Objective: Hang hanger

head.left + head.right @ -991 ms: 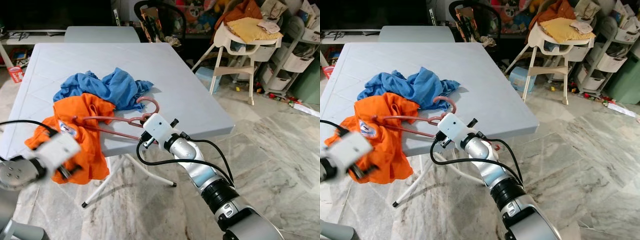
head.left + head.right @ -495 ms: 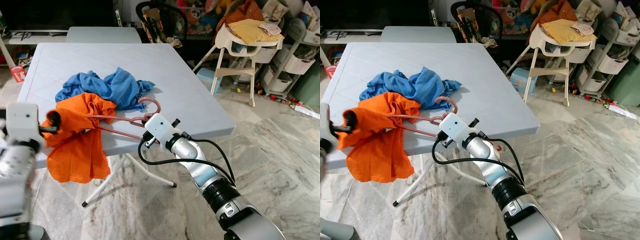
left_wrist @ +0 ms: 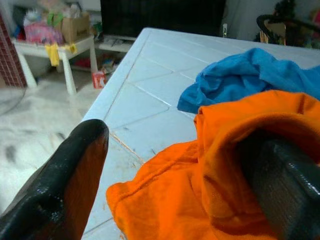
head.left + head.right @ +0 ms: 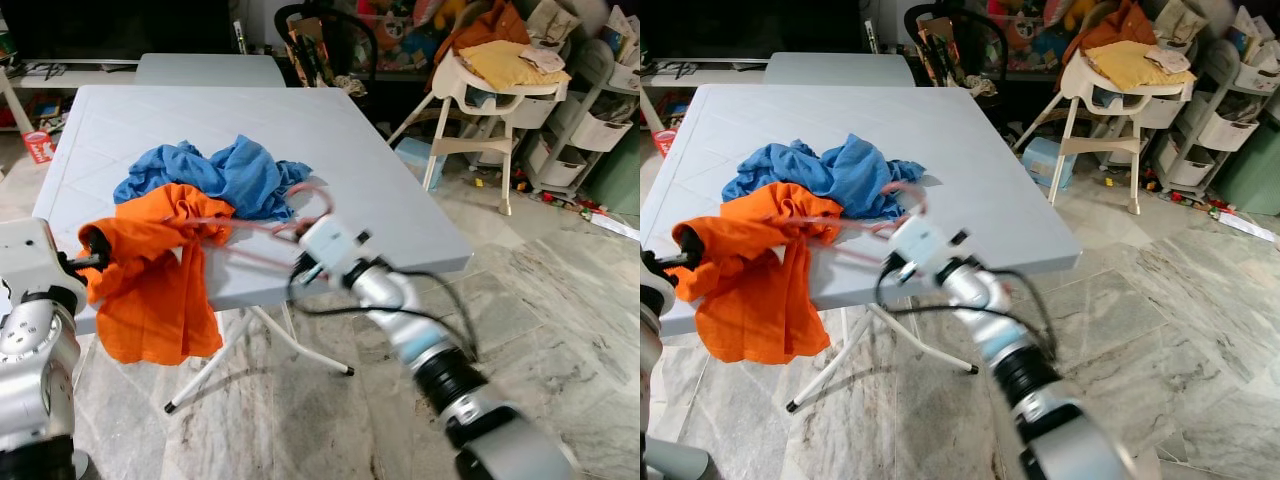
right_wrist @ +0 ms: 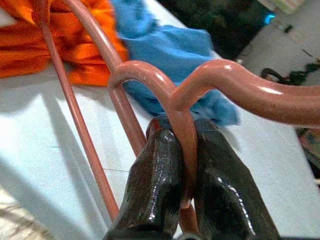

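An orange shirt [image 4: 150, 275] hangs off the near edge of the pale blue table [image 4: 380, 170]. My left gripper [image 4: 93, 250] is at the shirt's upper left corner. In the left wrist view its fingers [image 3: 75, 170] stand wide apart, with orange cloth draped over one finger. My right gripper [image 5: 186, 131] is shut on the pink hanger [image 5: 240, 82], just below its hook. The hanger [image 4: 855, 225] lies blurred across the table edge, its far end inside the shirt. A crumpled blue garment [image 4: 215, 172] lies behind the shirt.
A white high chair [image 4: 490, 75] with a yellow cloth stands at the back right, with storage shelves [image 4: 600, 105] beside it. A second table [image 4: 210, 68] and clutter stand behind. White table legs [image 4: 265, 335] cross the marble floor below.
My left gripper rose from below the table edge and lifted the shirt's corner. My right gripper moved up and slightly right with the hanger and is now blurred.
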Robot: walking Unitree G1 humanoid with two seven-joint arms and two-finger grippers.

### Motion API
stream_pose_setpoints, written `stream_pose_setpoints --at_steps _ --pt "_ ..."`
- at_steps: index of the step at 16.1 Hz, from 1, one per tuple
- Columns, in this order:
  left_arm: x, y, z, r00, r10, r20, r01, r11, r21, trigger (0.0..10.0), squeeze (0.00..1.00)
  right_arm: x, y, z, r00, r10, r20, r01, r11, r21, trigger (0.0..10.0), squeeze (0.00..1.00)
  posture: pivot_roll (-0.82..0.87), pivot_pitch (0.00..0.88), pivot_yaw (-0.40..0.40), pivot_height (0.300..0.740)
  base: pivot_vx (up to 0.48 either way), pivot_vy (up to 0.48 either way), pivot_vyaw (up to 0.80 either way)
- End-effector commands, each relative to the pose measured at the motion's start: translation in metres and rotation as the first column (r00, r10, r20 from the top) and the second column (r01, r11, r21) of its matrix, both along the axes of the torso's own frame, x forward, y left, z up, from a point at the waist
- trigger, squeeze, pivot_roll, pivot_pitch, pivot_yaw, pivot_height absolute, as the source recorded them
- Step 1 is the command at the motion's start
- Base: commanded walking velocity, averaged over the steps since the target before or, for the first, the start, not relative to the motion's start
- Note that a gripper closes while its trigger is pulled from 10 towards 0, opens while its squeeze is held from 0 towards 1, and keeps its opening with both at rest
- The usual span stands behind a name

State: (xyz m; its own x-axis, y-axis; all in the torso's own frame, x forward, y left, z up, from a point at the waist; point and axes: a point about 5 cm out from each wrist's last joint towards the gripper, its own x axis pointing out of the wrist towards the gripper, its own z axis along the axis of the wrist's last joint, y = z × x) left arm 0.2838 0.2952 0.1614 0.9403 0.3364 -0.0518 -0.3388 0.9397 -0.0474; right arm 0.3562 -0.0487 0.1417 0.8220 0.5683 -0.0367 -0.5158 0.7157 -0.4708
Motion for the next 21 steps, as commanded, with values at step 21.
stream_pose_setpoints --at_steps 21 --pt "-0.022 -0.016 0.024 0.803 -0.581 -0.132 0.575 0.814 -0.087 10.0 0.0 -0.039 -0.03 -0.007 0.937 0.293 -0.189 -0.281 0.956 0.085 10.0 0.0 0.06 0.038 -0.097 0.74 0.0 0.0 0.0"
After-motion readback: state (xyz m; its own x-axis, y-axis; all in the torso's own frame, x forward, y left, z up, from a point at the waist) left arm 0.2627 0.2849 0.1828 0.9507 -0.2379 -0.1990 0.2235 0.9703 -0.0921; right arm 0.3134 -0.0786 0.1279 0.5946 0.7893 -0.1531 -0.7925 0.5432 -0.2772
